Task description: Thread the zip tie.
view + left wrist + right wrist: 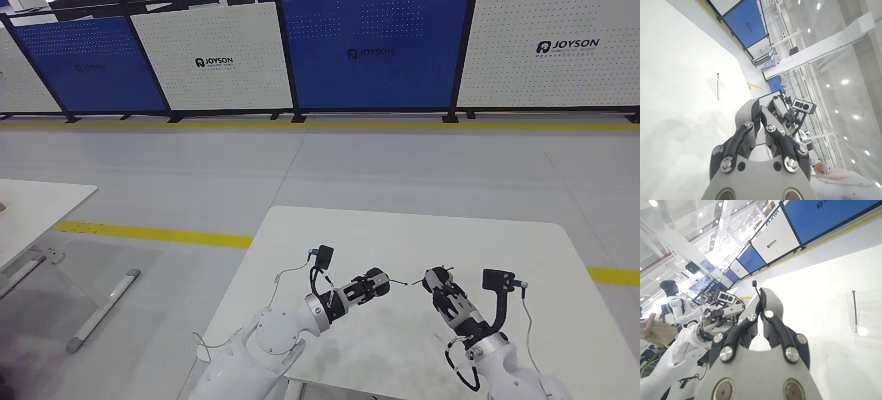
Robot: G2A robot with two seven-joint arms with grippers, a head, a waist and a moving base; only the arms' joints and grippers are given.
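Left gripper (760, 110) — pads pressed together, a thin dark strand (400, 283) poking from its tip. Facing it above the white table (300, 250), the right gripper (760, 294) clamps a slim black zip tie (754, 283), square head sticking out — a second tie (855, 308) lies flat on the table.

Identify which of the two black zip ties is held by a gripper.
The zip tie whose head sticks out past the right gripper's shut fingertips. The other zip tie lies flat on the table, clear of that gripper.
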